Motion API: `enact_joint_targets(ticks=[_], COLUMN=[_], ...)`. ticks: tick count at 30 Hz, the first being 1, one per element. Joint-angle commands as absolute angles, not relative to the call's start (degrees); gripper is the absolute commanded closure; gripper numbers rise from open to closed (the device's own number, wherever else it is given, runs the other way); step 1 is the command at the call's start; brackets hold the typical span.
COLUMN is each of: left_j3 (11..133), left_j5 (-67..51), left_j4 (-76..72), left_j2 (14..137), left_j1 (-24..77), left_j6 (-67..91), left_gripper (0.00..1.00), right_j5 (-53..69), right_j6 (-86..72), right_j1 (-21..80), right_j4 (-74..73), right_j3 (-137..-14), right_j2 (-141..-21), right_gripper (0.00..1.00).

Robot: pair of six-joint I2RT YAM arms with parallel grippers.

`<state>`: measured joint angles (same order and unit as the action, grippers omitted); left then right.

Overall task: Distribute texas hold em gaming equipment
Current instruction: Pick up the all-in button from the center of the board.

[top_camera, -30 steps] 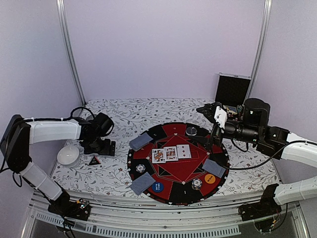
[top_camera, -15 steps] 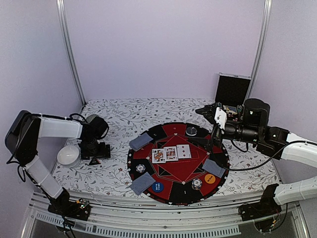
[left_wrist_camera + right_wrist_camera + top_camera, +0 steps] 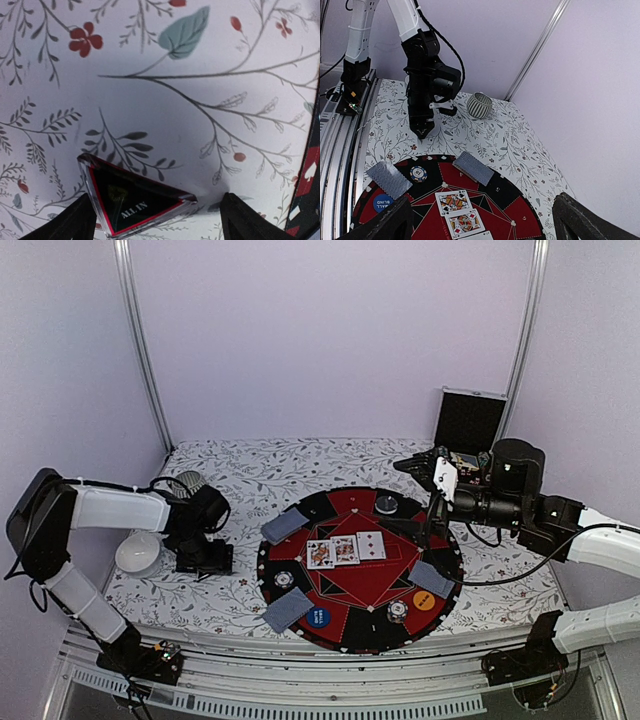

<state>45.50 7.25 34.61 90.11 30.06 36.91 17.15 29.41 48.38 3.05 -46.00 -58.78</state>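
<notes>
Left gripper (image 3: 204,560) points down over the floral cloth (image 3: 165,95), jaws spread either side of the flat triangular ALL IN marker (image 3: 132,202), just left of the round poker mat (image 3: 360,585); right gripper (image 3: 415,465) hangs spread and empty above the mat's right side, well apart from the face-up cards (image 3: 345,549).

1. The left arm (image 3: 110,508), to the left of the round mat (image 3: 352,588), has white tube parts with chunky black joints between them.
2. A looping black cable (image 3: 160,465) curls over the end of it nearest the mat.
3. Its fingers (image 3: 75,222) are black and pointed.
4. The right arm (image 3: 605,545), to the right of the mat, is white too, with big round black joints.
5. A thin black cable (image 3: 520,570) hangs from it beside the mat's right edge.
6. A small white plate (image 3: 445,478) sits on its end, near the mat's far right edge.
7. The left base (image 3: 150,660) and the right base (image 3: 520,665), nearer than the mat, are black blocks.
</notes>
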Motion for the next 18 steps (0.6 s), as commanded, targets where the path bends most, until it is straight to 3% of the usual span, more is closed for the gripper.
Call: enact_joint_targets(ticks=[1, 12, 18], left_j3=[45.08, 43.43, 42.54], left_j5=[4.19, 8.85, 8.58], left_j4=[39.54, 36.2, 34.14], left_j2=[91.67, 92.23, 91.93], left_j1=[33.28, 29.46, 29.44], left_j6=[36.61, 44.45, 46.15], left_gripper=[0.12, 0.13, 0.2], right_j5=[18.43, 18.81, 18.9], right_j6=[29.4, 29.37, 29.35], right_j1=[48.28, 48.32, 48.3], right_j4=[2.64, 2.22, 1.72], right_j3=[-46.28, -46.29, -46.44], right_j2=[-58.58, -58.4, -58.1], right_gripper=[0.01, 0.01, 0.01])
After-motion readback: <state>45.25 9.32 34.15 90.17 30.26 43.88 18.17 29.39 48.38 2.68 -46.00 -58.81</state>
